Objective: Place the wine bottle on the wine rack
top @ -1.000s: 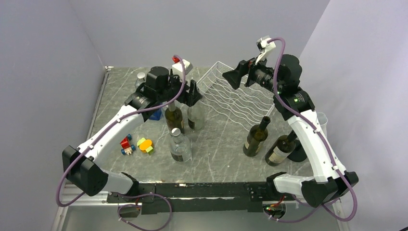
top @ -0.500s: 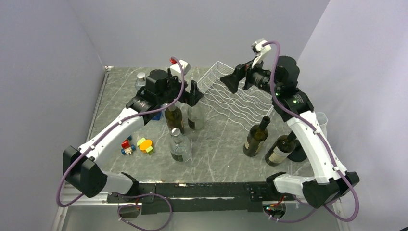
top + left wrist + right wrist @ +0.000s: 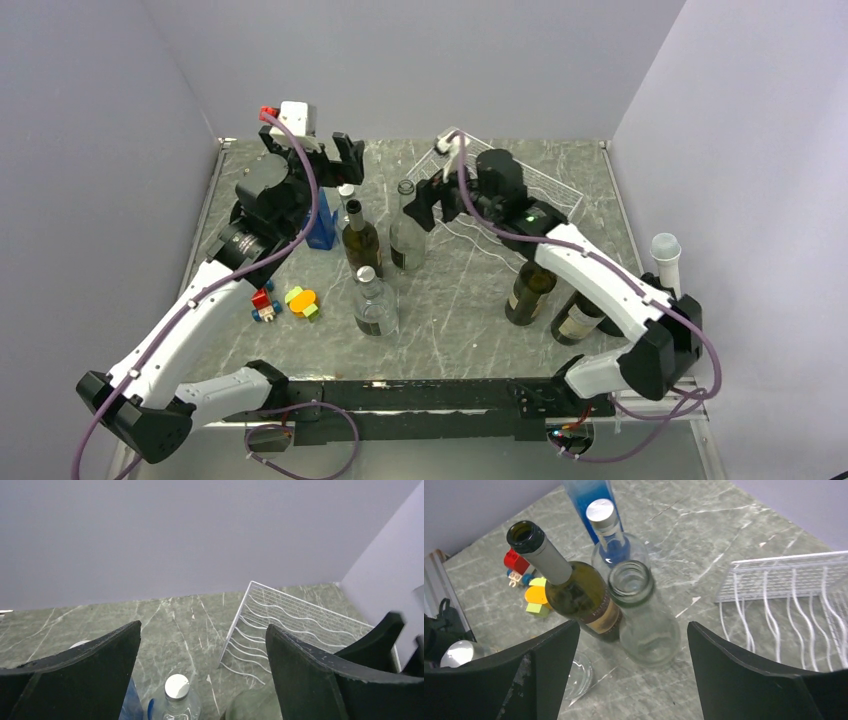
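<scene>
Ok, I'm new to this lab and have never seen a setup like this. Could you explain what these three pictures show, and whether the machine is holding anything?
These are two robot arms bolted at the near edge of a marble table. The wide picture looks down from above and behind them. The other two come from a camera on each wrist, so the black shapes at their bottom edge are that arm's own fingers. The left gripper faces the white wire wine rack. The right gripper hangs over a dark wine bottle and a clear open bottle. Another dark bottle and some toy blocks sit nearby. Both grippers are open and hold nothing, and no bottle shows on the rack.
</scene>
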`<state>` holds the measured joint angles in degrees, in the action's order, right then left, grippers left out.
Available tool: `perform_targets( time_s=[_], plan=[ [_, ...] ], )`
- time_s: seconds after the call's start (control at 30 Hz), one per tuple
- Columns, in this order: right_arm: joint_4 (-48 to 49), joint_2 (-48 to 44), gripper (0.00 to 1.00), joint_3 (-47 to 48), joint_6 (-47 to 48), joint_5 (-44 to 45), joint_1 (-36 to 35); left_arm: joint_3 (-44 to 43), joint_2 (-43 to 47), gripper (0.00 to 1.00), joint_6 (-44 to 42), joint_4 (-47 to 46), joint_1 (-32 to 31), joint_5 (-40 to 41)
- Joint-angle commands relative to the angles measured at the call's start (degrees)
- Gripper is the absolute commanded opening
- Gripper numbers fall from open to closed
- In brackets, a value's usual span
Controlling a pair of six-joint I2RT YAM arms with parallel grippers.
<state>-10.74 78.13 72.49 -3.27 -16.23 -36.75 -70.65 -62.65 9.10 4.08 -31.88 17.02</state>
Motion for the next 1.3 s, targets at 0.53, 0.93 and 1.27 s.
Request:
perform_targets(
  time_s=[0.53, 0.93, 1.27],
  plan=[
    [17.93, 10.91, 0.11, -1.5, -0.45, 13.72, -6.73, -0.96, 2.82, 0.99, 5.23, 2.93, 0.82, 3.25],
    [-0.12, 4.45, 0.0, 16.47, 5.02, 11.43, -7.98, 0.0, 3.81, 0.99, 1.93, 1.27, 0.96, -15.86],
    [-18.97, 1.57, 0.0, 34.83, 4.48, 10.77, -7.81, 0.98, 7.02, 0.99, 1.19, -1.79, 0.99, -31.02]
  ],
)
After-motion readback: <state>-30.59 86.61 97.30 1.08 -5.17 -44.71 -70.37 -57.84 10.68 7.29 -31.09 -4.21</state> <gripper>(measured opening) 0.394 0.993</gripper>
